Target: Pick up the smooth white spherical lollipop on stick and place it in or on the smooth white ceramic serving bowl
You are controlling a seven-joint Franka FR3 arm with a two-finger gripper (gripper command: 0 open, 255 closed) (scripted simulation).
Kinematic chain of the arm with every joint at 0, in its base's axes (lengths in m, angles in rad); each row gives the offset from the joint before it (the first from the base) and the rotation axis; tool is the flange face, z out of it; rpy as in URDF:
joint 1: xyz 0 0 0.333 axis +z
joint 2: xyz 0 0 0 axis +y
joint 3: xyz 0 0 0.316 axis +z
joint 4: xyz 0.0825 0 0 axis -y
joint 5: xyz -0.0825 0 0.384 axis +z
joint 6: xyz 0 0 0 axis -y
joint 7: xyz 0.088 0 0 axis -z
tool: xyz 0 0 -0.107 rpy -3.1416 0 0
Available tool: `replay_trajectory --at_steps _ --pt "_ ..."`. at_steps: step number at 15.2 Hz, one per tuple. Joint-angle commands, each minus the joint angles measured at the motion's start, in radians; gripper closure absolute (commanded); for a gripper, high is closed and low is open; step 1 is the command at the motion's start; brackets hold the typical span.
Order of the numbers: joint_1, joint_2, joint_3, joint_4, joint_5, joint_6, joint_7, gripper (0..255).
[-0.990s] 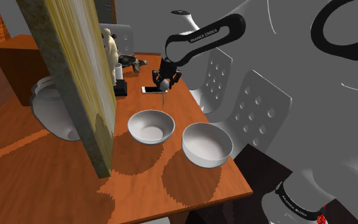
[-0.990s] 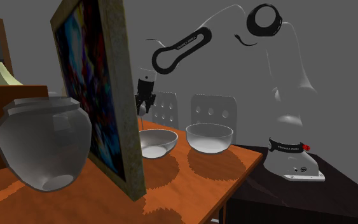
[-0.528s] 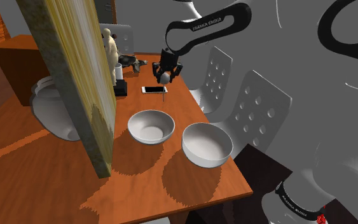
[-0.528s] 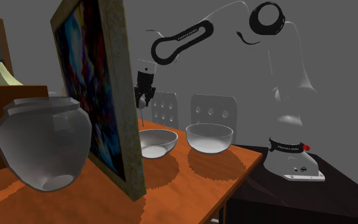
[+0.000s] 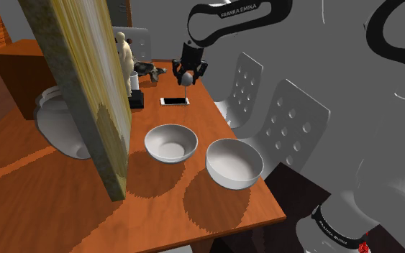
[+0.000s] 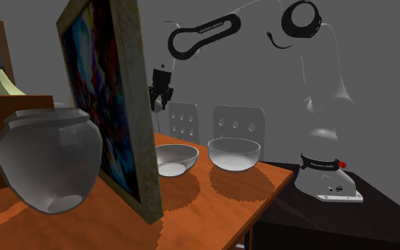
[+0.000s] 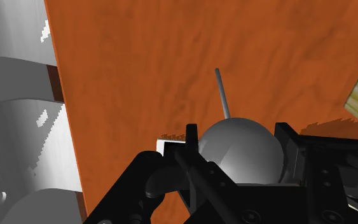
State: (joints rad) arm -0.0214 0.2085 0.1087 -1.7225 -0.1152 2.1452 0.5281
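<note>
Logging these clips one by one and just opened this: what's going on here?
The white arm's black hand is shut on the ball of a lollipop. It holds it in the air, stick pointing down, above the wooden table near a phone. A white bowl and a second white bowl stand side by side elsewhere on the table. The lollipop is not yet over either.

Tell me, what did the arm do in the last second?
The gripper rose, lifting the ball-headed lollipop it still clasps, so the stick now hangs higher above the table, near the phone. Nothing was grabbed or let go. The two white bowls, the framed picture and the jar stayed put.
</note>
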Motion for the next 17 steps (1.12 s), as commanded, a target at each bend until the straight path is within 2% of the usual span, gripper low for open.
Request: replay_trajectory --at_steps 1,7,17 --pt "-0.002 -0.006 0.0 0.021 0.003 -0.027 -0.006 255" --pt "-0.001 -0.015 0.001 0.087 0.008 -0.102 -0.013 255" --pt "0.099 -0.215 0.083 -0.106 -0.009 -0.126 0.177 255"
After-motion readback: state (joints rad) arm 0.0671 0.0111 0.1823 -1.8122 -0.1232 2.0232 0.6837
